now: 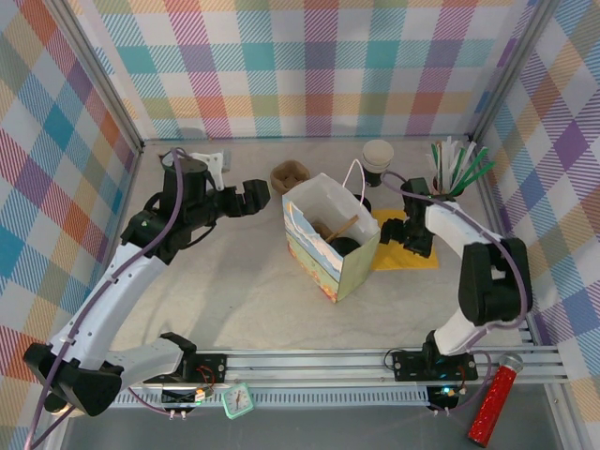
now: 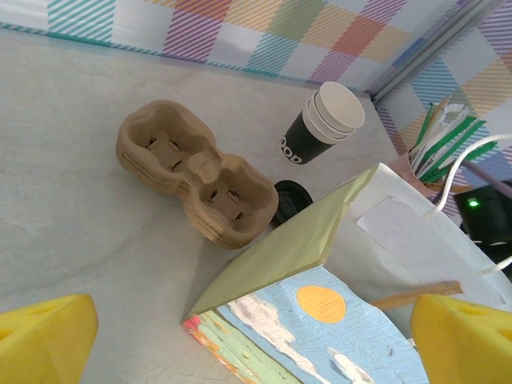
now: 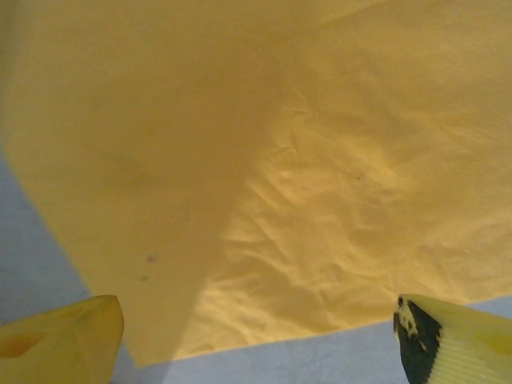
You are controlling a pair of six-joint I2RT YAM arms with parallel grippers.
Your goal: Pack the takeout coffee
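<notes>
Takeout coffee (image 1: 345,247) looks to us to be sitting inside the paper bag (image 1: 314,258), dark lid up. Left gripper (image 1: 262,197) is left of the bag, right gripper (image 3: 256,312) right of it over the yellow napkin (image 3: 320,160); both spread wide, holding nothing. Risk: an arm brushing the light bag tips it and spills the cup

A: Where does the bag (image 1: 333,248) stand?
B: Mid-table. The coffee (image 1: 345,247) sits in it, beside a stick (image 1: 339,228).
A: And behind it?
B: The carrier (image 1: 291,175) at back left, the cup stack (image 1: 378,157) at back right, with a lid (image 2: 290,200) on the table between them, just behind the bag.
A: To the right?
B: A napkin (image 1: 412,255) lies just beside the bag; the straws (image 1: 457,164) stand behind it, by the right wall.
A: In front?
B: A clock (image 1: 238,401) at the rail.
</notes>
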